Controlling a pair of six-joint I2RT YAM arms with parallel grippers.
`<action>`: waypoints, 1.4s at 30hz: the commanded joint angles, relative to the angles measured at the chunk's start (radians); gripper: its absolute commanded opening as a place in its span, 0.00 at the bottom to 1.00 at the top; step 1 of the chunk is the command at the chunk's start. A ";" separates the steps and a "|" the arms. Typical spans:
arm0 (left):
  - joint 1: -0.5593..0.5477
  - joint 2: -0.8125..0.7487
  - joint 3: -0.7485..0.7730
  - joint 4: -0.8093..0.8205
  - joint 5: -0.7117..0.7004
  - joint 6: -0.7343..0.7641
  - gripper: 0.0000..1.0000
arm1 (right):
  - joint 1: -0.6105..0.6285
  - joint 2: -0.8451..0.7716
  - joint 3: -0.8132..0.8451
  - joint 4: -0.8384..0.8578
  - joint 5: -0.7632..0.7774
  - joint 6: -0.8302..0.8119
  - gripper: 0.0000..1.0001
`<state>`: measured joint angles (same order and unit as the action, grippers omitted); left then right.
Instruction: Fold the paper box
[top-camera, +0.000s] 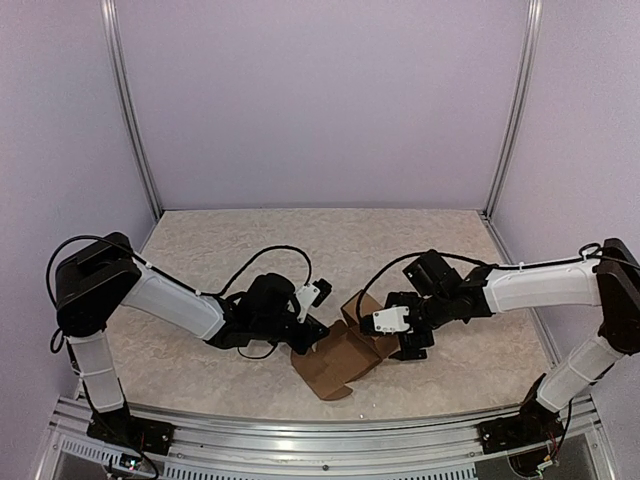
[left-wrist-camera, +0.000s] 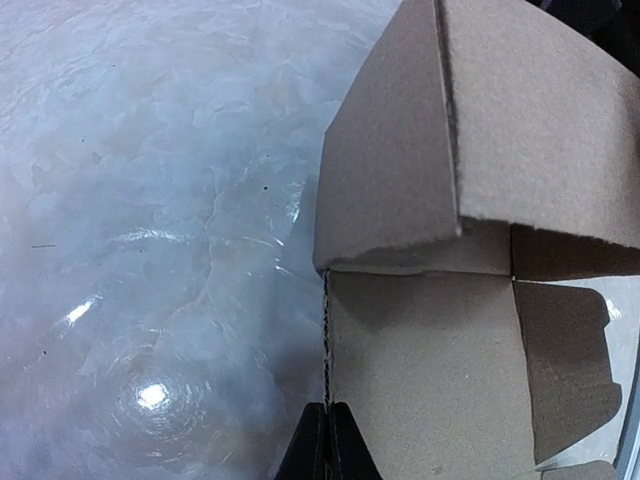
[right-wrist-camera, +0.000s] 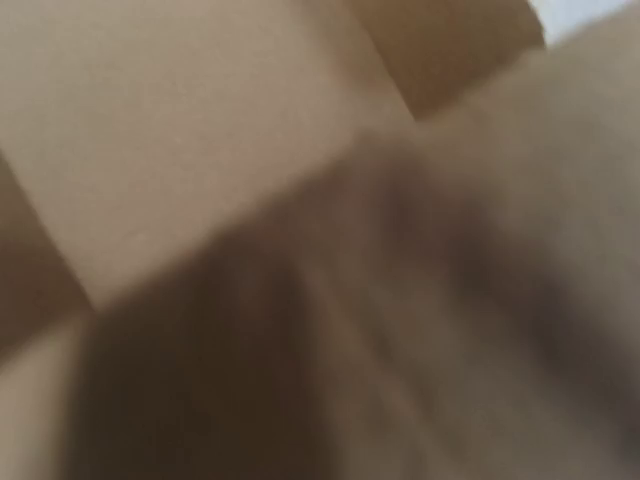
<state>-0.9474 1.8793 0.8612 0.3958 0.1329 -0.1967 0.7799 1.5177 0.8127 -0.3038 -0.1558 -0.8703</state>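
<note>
— Left wrist: left gripper (left-wrist-camera: 327, 425) pinching an edge of the paper box (left-wrist-camera: 480, 200), mid bench (top-camera: 300, 240) by the near edge. Why?
— Likely anchoring it for the right gripper (top-camera: 405, 345), close against it. Can't tell if those jaws are spread.

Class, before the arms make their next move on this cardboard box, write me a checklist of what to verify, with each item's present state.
1. Left fingers pinching an edge of the box: ok.
2. Right fingers open or shut: cannot tell.
3. Box sits between the two sets of fingers: ok.
4. All flaps folded in: not ok, some stand open.
5. Right wrist view sharp: not ok, blurred cardboard fills it.
</note>
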 joint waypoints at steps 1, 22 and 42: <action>0.002 -0.002 -0.015 0.014 0.034 -0.004 0.02 | 0.015 0.004 -0.024 0.055 -0.017 0.081 1.00; -0.002 -0.024 -0.004 0.038 0.029 0.250 0.00 | -0.074 -0.023 0.054 -0.096 -0.160 0.137 1.00; -0.002 0.053 0.009 0.110 -0.094 0.271 0.13 | 0.012 0.075 0.130 -0.073 -0.012 0.200 0.98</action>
<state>-0.9485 1.9354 0.8951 0.4595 0.0780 0.0799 0.7853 1.5574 0.9333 -0.3729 -0.1738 -0.6926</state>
